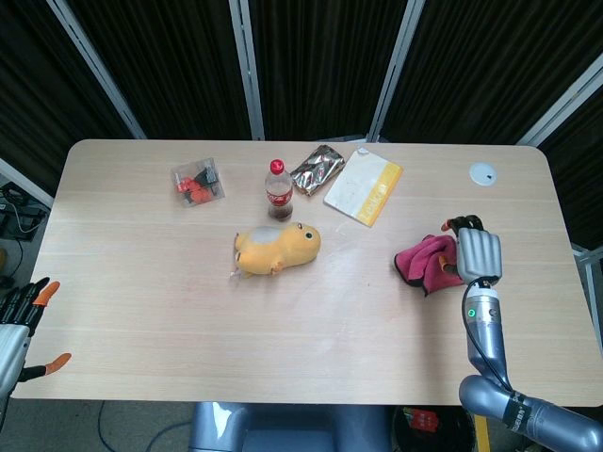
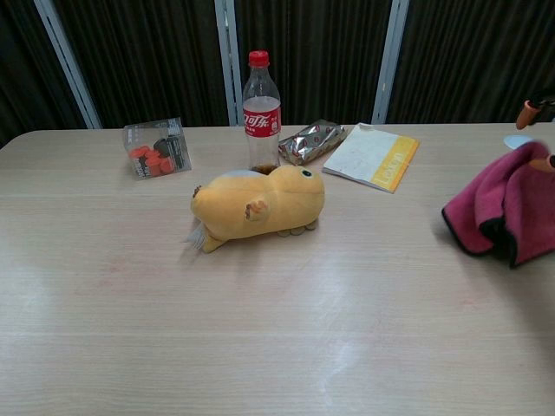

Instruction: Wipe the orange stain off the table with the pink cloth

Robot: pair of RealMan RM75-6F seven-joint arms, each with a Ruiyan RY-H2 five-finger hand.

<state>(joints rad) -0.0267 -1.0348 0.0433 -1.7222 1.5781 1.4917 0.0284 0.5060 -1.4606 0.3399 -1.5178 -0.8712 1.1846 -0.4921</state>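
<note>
Curtained lab bench, black drapes

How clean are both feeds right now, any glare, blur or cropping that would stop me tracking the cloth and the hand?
Head view: sharp and evenly lit, the pink cloth and right hand fully in frame, left hand at the edge. Chest view: soft glare streaks on the table near the middle; the cloth runs off the right edge, its hand almost wholly cropped, and a soft shadow lies under it.

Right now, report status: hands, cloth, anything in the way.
Right hand holds pink cloth over the table's right side. Left hand open, off the table's left edge. Orange stain not visible. Yellow plush toy lies mid-table, left of cloth.
</note>
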